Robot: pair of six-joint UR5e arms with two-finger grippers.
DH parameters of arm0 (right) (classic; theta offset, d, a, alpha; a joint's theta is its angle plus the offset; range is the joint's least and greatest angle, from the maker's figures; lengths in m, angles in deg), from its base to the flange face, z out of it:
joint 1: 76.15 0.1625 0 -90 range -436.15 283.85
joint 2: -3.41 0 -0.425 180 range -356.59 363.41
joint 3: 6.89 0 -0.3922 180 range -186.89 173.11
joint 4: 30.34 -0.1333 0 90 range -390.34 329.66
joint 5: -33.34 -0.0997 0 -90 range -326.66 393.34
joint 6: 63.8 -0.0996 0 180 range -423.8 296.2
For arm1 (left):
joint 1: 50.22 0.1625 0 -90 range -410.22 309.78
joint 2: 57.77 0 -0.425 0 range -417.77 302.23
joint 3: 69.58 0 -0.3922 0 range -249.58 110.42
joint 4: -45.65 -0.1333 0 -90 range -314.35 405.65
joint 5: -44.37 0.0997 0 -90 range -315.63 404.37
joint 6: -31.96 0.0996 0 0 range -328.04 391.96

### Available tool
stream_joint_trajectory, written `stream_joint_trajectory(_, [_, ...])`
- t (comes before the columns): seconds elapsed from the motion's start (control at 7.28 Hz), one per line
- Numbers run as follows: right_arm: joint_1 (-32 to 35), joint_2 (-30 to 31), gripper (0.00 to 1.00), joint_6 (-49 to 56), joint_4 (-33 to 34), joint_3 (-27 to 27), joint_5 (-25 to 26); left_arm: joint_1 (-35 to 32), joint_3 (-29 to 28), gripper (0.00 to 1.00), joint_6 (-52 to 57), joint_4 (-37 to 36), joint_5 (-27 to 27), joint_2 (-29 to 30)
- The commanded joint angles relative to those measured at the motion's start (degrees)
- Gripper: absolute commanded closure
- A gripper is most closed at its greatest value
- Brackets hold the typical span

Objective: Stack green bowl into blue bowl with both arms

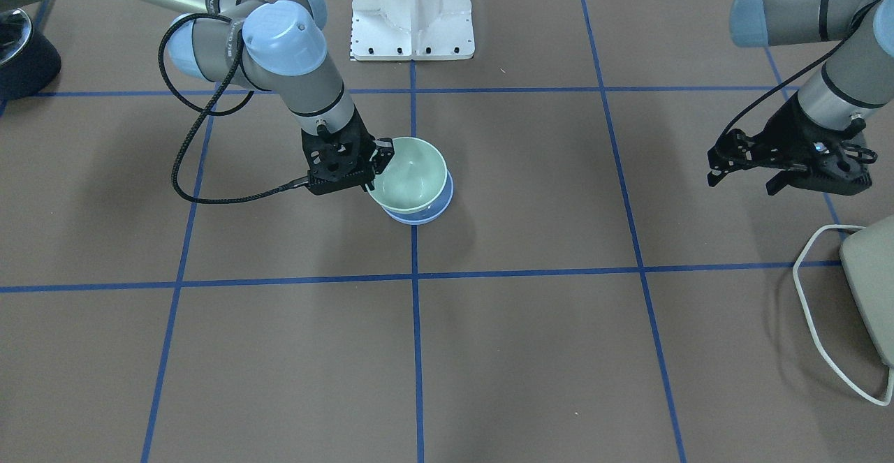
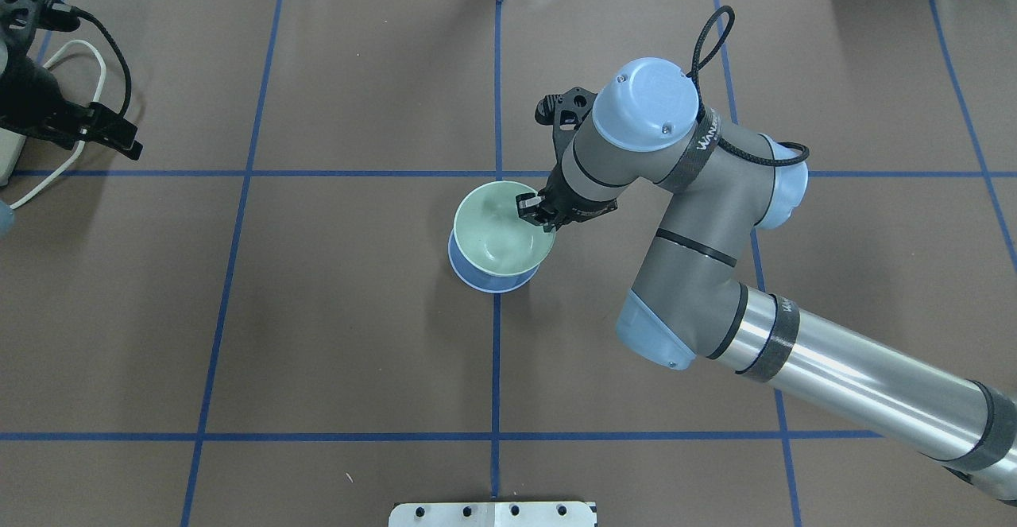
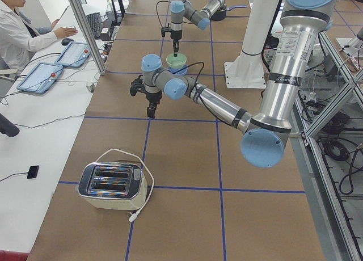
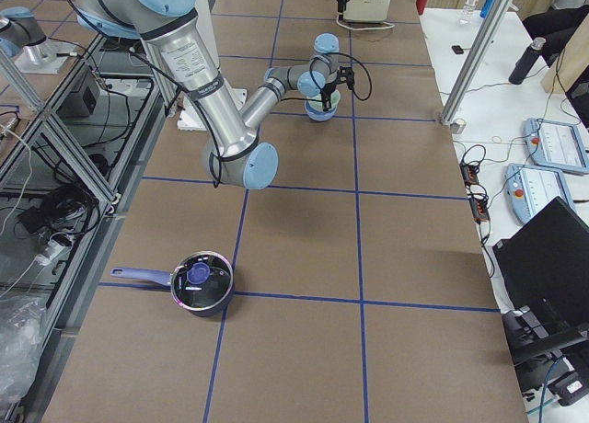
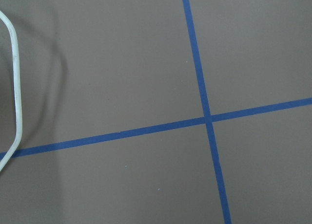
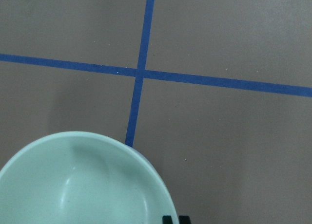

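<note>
The green bowl (image 1: 412, 177) is held above the blue bowl (image 1: 427, 216) near the table's middle, and only the blue bowl's lower rim shows beneath it. In the overhead view the green bowl (image 2: 496, 233) covers most of the blue bowl (image 2: 475, 277). My right gripper (image 1: 377, 166) is shut on the green bowl's rim, one finger inside and one outside; it also shows in the overhead view (image 2: 534, 213). The right wrist view shows the green bowl (image 6: 78, 185) close below. My left gripper (image 1: 744, 177) hangs open and empty, far off at the table's left end.
A toaster (image 3: 110, 184) with a white cable (image 1: 814, 288) stands near my left gripper. A dark pot (image 4: 202, 285) stands at the table's right end. The white pedestal base (image 1: 412, 9) is behind the bowls. Blue tape lines cross the brown mat.
</note>
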Motion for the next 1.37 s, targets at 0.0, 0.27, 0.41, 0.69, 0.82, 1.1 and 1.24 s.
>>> stream_joint_trajectory(0.0, [-1.36, -0.04, 0.87, 0.02, -0.13, -0.65, 1.82, 0.01, -0.07, 0.04, 0.00, 0.07, 0.00, -0.05])
stream_joint_trajectory(0.27, [-1.89, -0.12, 0.87, 0.02, -0.57, -0.92, 2.45, 0.01, -0.16, 0.04, 0.00, 0.07, 0.00, -0.05])
stream_joint_trajectory(0.41, [-1.90, -0.30, 0.87, 0.02, -0.74, -0.92, 2.45, 0.09, -0.25, 0.04, 0.00, 0.07, 0.00, -0.05])
stream_joint_trajectory(0.69, [-1.90, -0.39, 0.87, 0.02, -0.83, -1.01, 2.45, 0.10, -0.25, 0.04, 0.00, 0.07, 0.00, -0.05])
stream_joint_trajectory(0.82, [-1.90, -0.47, 0.87, 0.02, -0.83, -1.01, 2.45, 0.10, -0.25, 0.04, 0.00, 0.16, 0.00, -0.05])
stream_joint_trajectory(1.1, [-1.98, -0.91, 0.87, -0.94, -0.92, -1.79, 2.45, 0.10, -0.25, 0.04, 0.00, 0.16, 0.00, -0.05])
stream_joint_trajectory(1.24, [-1.98, -1.17, 0.87, -0.95, -0.92, -1.89, 2.45, 0.10, -0.16, 0.04, -0.09, 0.16, 0.00, -0.05])
